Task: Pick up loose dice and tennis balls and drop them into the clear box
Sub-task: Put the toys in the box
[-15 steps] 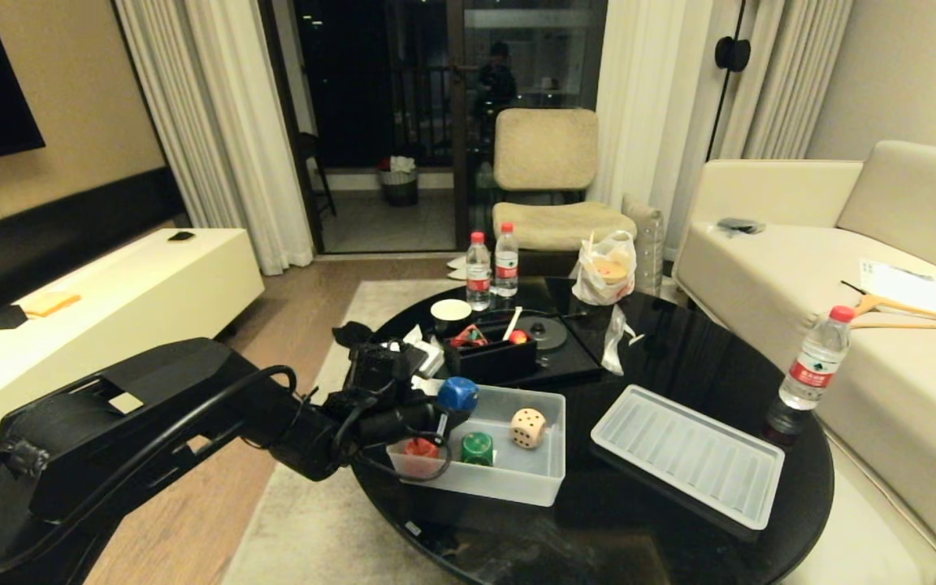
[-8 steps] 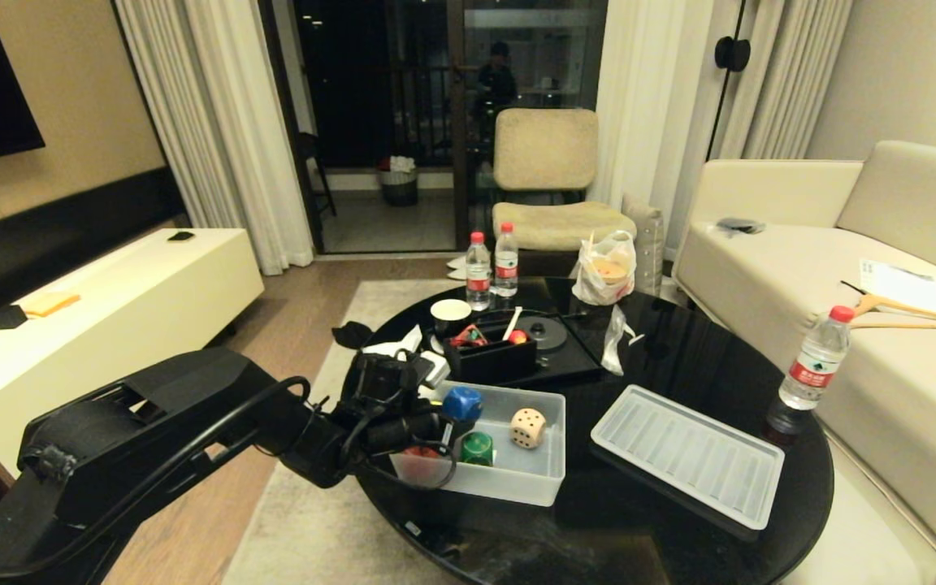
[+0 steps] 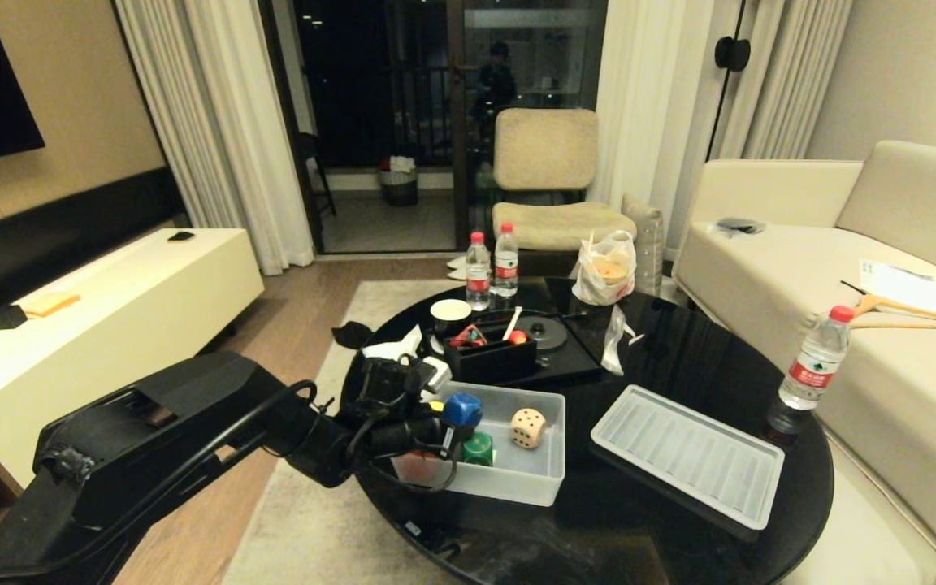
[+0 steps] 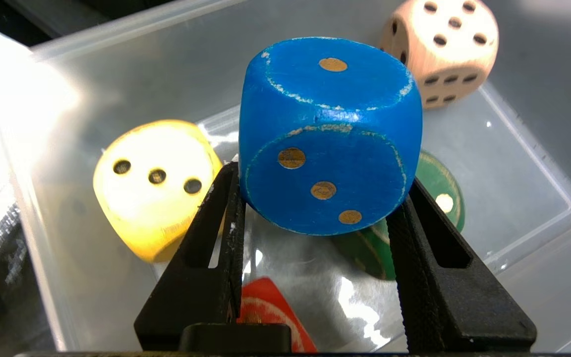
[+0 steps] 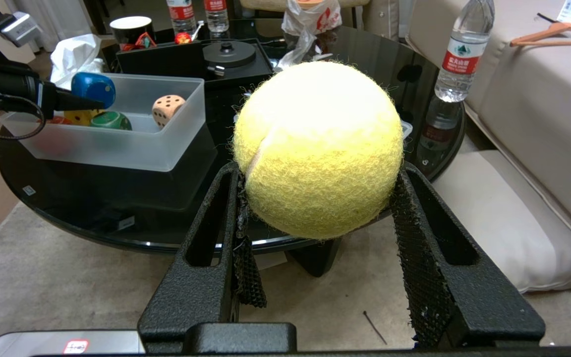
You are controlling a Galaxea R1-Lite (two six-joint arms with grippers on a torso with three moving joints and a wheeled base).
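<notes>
I am gripping the blue die (image 4: 330, 136) between the fingers of my left gripper (image 4: 315, 198), holding it above the open clear box (image 3: 545, 475) at the near left part of the round black tabletop (image 3: 679, 349). Inside the box, the yellow die (image 4: 154, 186) is lying beside my gripper, the green die (image 4: 439, 198) is sitting under the blue one, the red-orange die (image 4: 270, 312) is showing below my fingers, and the beige die (image 3: 528, 427) is resting apart toward the far wall. The ribbed lid (image 3: 687, 455) is lying flat on the tabletop to the right of the box. My right gripper (image 5: 317, 198) is clamping a tennis ball (image 5: 317, 148) in front of the tabletop's near edge, off the table.
</notes>
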